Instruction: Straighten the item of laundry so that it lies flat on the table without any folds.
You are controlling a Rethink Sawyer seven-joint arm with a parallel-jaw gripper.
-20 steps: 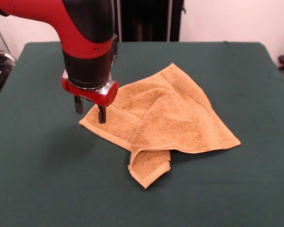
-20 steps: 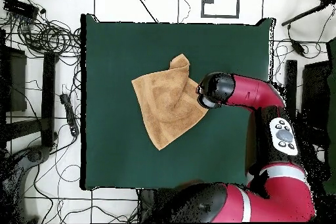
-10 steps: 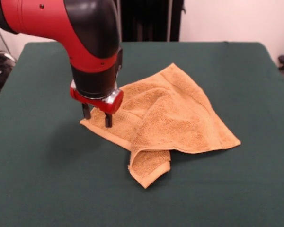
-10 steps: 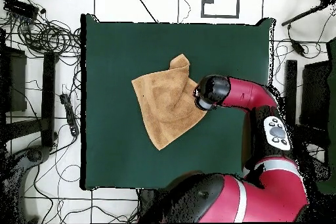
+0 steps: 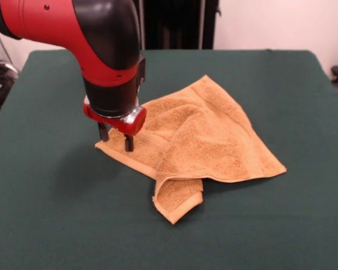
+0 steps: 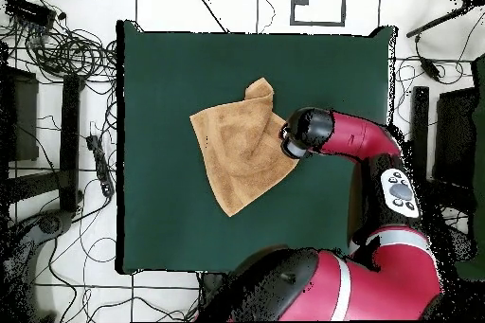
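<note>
The item of laundry (image 5: 208,132) is a golden-tan towel lying crumpled on the dark green table (image 5: 56,214), with one layer draped over another and a corner (image 5: 177,202) doubled up at the front. My gripper (image 5: 116,139) stands open at the towel's left corner, low over the cloth. One finger is at the corner and the other is farther in over the towel. In the overhead view the towel (image 6: 237,153) lies near the table's (image 6: 161,73) middle, and the arm's wrist (image 6: 305,133) covers its right corner and hides the fingers.
Cables (image 6: 66,49) and dark equipment lie on the floor left of the table in the overhead view. A black stand (image 5: 177,22) rises behind the table's far edge. Green cloth surrounds the towel on every side.
The gripper has come down and shifted slightly right onto the towel's left corner, and has held still for the last half second. The towel has not moved.
</note>
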